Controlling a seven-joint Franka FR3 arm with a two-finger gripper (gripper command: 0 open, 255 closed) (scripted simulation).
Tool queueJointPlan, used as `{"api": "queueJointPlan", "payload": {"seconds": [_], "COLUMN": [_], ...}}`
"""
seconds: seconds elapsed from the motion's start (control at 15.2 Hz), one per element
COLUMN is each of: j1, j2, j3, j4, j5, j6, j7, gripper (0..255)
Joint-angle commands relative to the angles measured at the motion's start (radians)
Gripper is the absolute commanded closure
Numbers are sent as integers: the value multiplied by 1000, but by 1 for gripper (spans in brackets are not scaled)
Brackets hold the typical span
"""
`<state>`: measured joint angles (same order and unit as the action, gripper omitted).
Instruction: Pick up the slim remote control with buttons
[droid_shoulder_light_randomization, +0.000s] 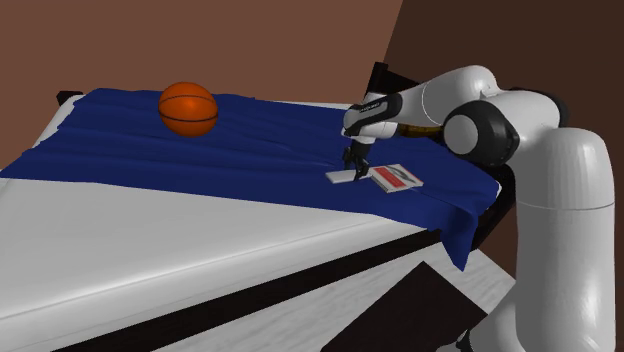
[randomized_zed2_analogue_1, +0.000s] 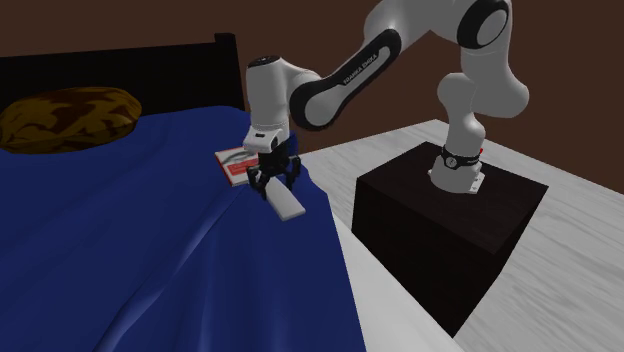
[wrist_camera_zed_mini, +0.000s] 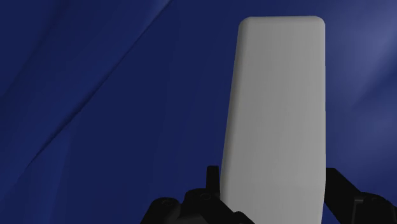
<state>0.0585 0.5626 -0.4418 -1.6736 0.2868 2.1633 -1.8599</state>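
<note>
The remote (droid_shoulder_light_randomization: 340, 177) is a slim, plain white-grey slab with no buttons showing, lying on the blue blanket (droid_shoulder_light_randomization: 200, 150) close to the bed's edge. My black gripper (droid_shoulder_light_randomization: 354, 163) points down onto its end and is shut on it. In the second exterior view the gripper (randomized_zed2_analogue_1: 272, 182) clasps the far end of the remote (randomized_zed2_analogue_1: 288, 204), which points out toward the camera and the blanket's edge. Along the hand, the remote (wrist_camera_zed_mini: 277, 108) runs out from the gripper (wrist_camera_zed_mini: 272, 186), with a black finger pressed against each long side. I cannot tell whether it rests on the blanket or hangs just above it.
A red and white flat booklet (droid_shoulder_light_randomization: 398, 178) lies right beside the remote. An orange basketball (droid_shoulder_light_randomization: 188, 108) sits farther along the blanket. A brown pillow (randomized_zed2_analogue_1: 68, 118) rests by the dark headboard (randomized_zed2_analogue_1: 120, 60). The dark stand (randomized_zed2_analogue_1: 450, 230) is beside the bed.
</note>
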Motion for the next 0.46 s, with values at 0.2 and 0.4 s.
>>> {"api": "queueJointPlan", "payload": {"seconds": [0.2,0.4], "j1": [6,7], "j2": [-33,-40], "j3": [-11,-14], "j4": [19,25], "j5": [-18,-22], "j6": [-50,-62], "j7": [11,13], "gripper": [255,255]}}
